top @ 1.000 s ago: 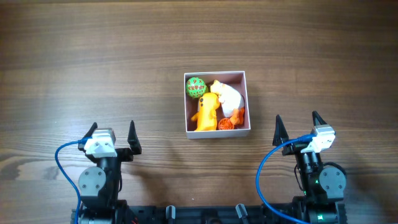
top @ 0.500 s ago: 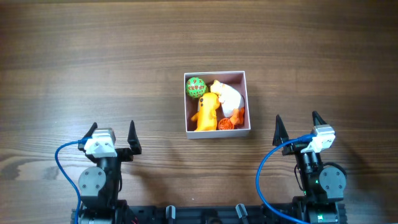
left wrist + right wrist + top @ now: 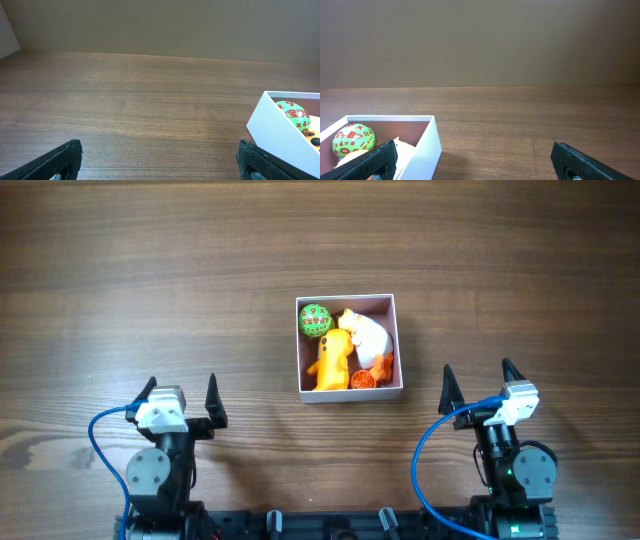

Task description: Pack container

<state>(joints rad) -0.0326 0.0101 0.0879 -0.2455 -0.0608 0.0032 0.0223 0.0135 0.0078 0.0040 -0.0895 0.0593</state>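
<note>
1. From above, the container (image 3: 349, 393), a square, flat box with thin white walls and a pink inside, sits a little right of the middle of the brown wooden table (image 3: 150, 270).
   - Inside it, a round green ball with red marks (image 3: 315, 320) lies in the upper left corner.
   - A yellow toy animal (image 3: 332, 360) lies below the ball.
   - A white toy animal (image 3: 368, 335) is on the right, touching the yellow one.
   - A small orange toy (image 3: 372, 372) sits in the lower right corner.
   - The left claw (image 3: 181, 384) is at the lower left of the frame and the right claw (image 3: 477, 369) at the lower right. Both are spread wide and hold nothing, and both are well apart from the box.
   - Nothing has moved since a second ago. The box, the toys and both claws are in the same spots.
2. In the left wrist view, the left claw (image 3: 159, 145) is spread wide, with one black finger (image 3: 55, 162) at each bottom corner and bare table between them. One corner of the container (image 3: 280, 140) shows at the right edge, with the green ball (image 3: 295, 112) peeking over its wall.
3. In the right wrist view, the right claw (image 3: 474, 147) is spread wide too and holds nothing. The container (image 3: 427, 145) is at the lower left, with the green ball (image 3: 353, 140) inside near the left edge.
</note>
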